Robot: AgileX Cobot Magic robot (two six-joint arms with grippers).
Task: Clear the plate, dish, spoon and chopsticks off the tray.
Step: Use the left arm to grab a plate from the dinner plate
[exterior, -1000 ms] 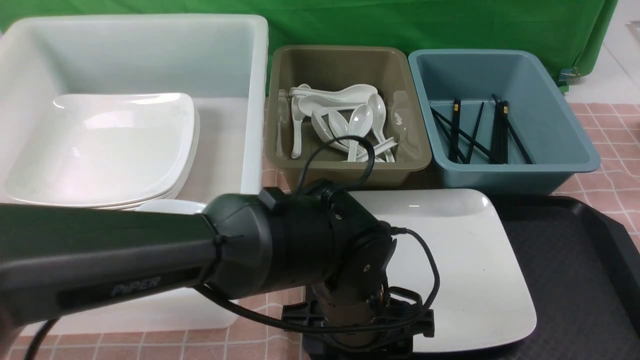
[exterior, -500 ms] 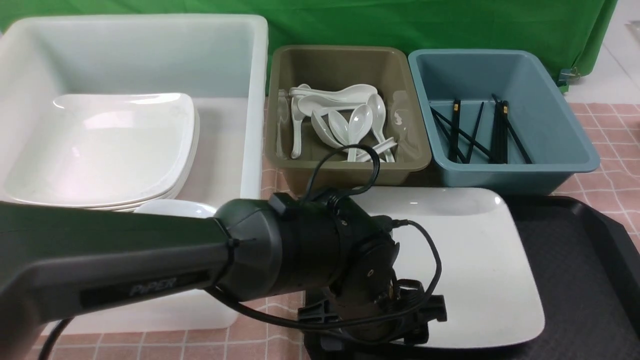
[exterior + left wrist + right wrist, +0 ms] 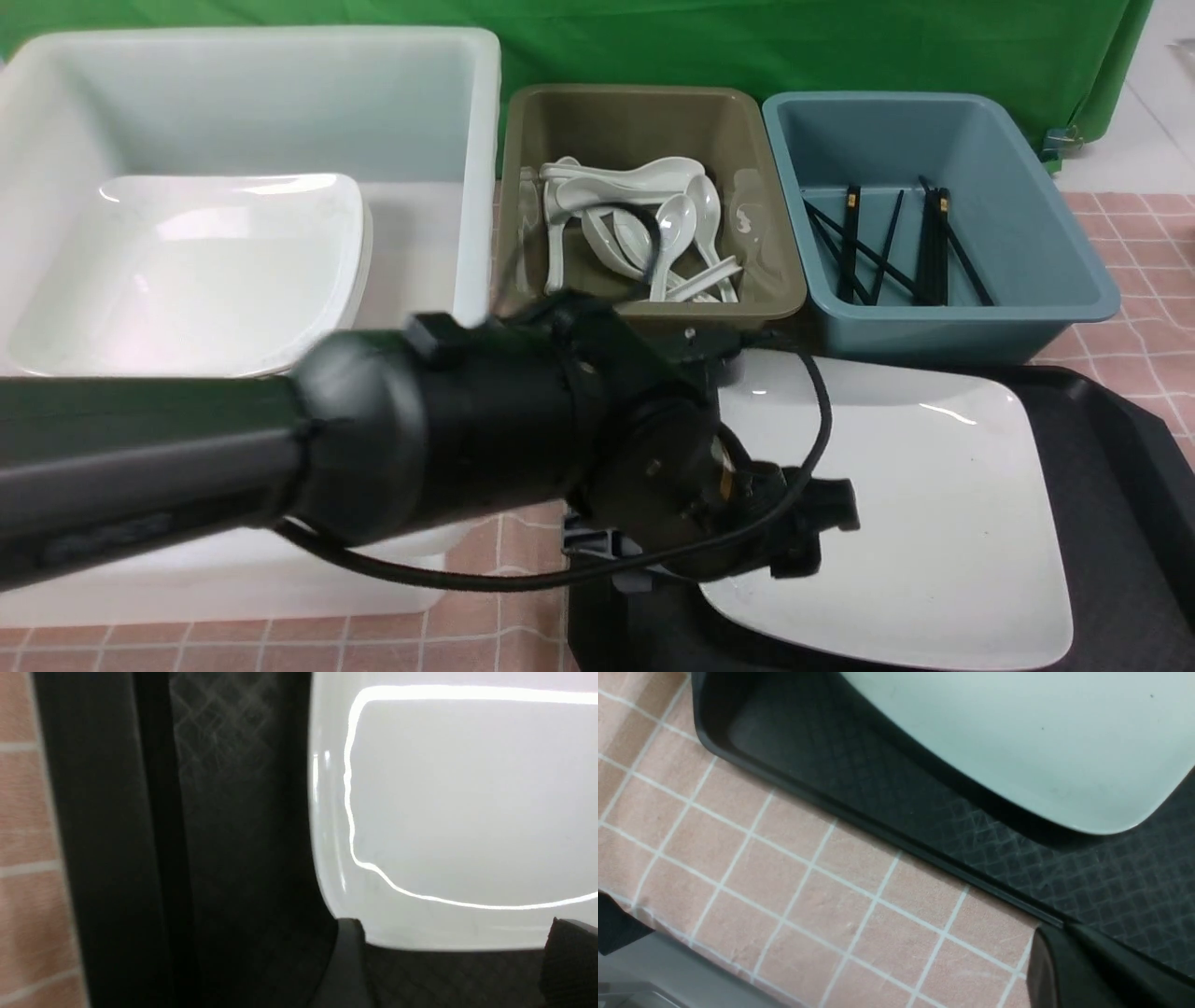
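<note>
Plate (image 3: 934, 504): lying on tray (image 3: 1111, 467), slid rightward and turned since a second ago. Left corner hidden behind left arm (image 3: 373, 467), raised now across front of white bin (image 3: 252, 112). Left hand (image 3: 455, 952) released, fingers (image 3: 348, 961) wide apart at plate's edge, only tips in view. Right hand (image 3: 1064, 961) clenched above tray rim and pink checked tabletop (image 3: 784, 868); mostly cut off.

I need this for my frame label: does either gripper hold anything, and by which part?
Nothing is held. The left gripper is open, its fingers at the edge of the plate; the right gripper is shut and empty.
</note>
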